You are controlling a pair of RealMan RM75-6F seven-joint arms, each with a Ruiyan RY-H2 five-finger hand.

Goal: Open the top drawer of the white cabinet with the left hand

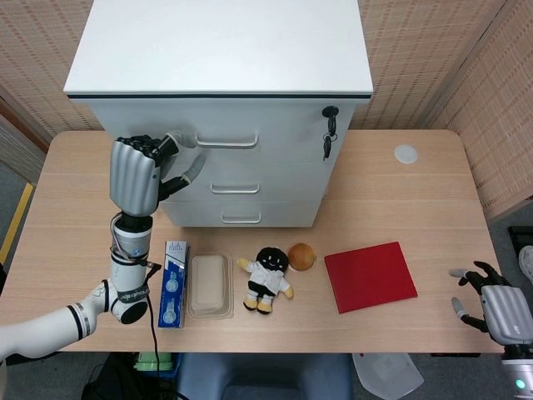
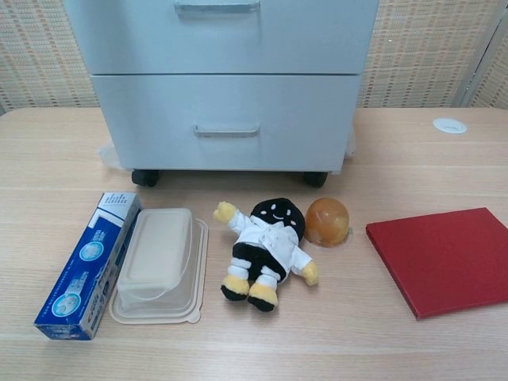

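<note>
reach step: the left hand [image 1: 137, 173] hovers empty, fingers spread, the top drawer's handle [image 1: 226, 142] of the white cabinet [image 1: 218, 50] just right of its fingertips. next, hook it and pull.

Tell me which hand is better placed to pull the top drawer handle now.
Left. The left hand is raised beside the top drawer handle, fingers reaching toward it; the right hand sits low at the table's far-right edge.

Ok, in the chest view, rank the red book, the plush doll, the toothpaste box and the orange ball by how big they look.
Largest to smallest in the chest view:
1. red book, partly cut off at the right edge
2. plush doll and toothpaste box: too alike to rank
3. orange ball, clearly smallest
</note>
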